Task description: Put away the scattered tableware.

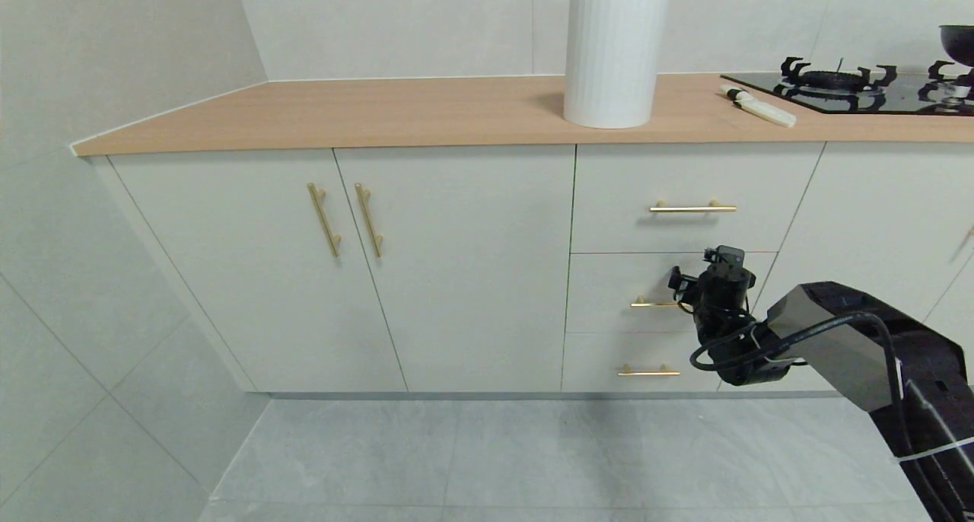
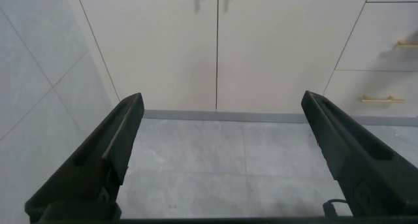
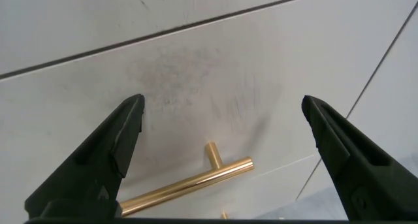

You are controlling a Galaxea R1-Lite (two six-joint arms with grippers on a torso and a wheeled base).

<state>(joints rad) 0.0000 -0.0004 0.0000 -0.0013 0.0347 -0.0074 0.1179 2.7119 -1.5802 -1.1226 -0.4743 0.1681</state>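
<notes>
Your right gripper (image 1: 679,282) sits right in front of the middle drawer (image 1: 609,290) of the drawer stack. Its fingers (image 3: 108,155) are spread wide and hold nothing. That drawer's gold handle (image 3: 189,181) lies in the gap between the two fingers, nearer one finger than the other, and neither finger touches it. The handle's free end stops about midway across the gap. Past the fingertips you see the pale drawer front and the dark seam that parts it from the drawer above.

The tableware in sight is a single white-handled utensil (image 1: 757,105); you cannot tell what kind it is. It lies flat on the wooden countertop (image 1: 380,111), well above the right fingers and a little to their right, just beside the edge of the black gas hob (image 1: 852,92). A tall white ribbed canister (image 1: 616,50) stands upright on the same countertop, left of the utensil and well apart from the fingers.

Your left gripper (image 2: 222,100) is released too, with its fingers (image 2: 108,155) set far apart and nothing between them. Beyond those fingertips lie grey floor tiles (image 2: 215,159) and the foot of the closed double cupboard doors (image 2: 163,48). The gold handles of the drawer stack sit off past one finger, well clear of it.
</notes>
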